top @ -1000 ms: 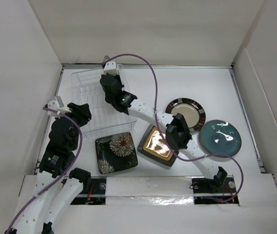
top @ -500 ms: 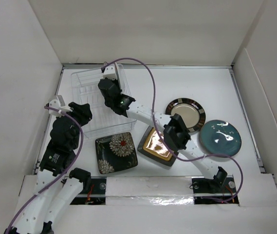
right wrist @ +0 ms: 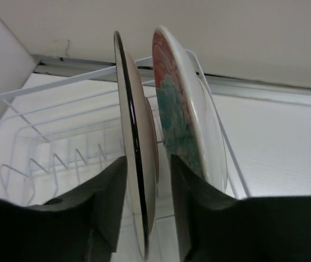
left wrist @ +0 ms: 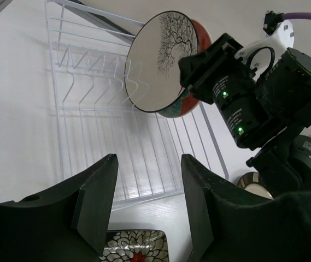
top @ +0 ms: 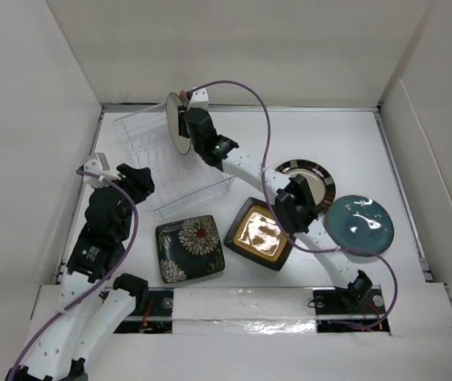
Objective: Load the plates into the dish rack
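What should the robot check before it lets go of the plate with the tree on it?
1. Cream plate stands upright in the dish rack: ok.
2. Its bottom edge sits between two rack prongs: cannot tell, the seat is not clearly shown.
3. It is apart from the teal-red plate beside it: ok at the top, hidden lower down.
4. Right gripper has a finger on each side of the cream plate's rim: ok.
5. Left gripper is open, empty and off both plates: ok.
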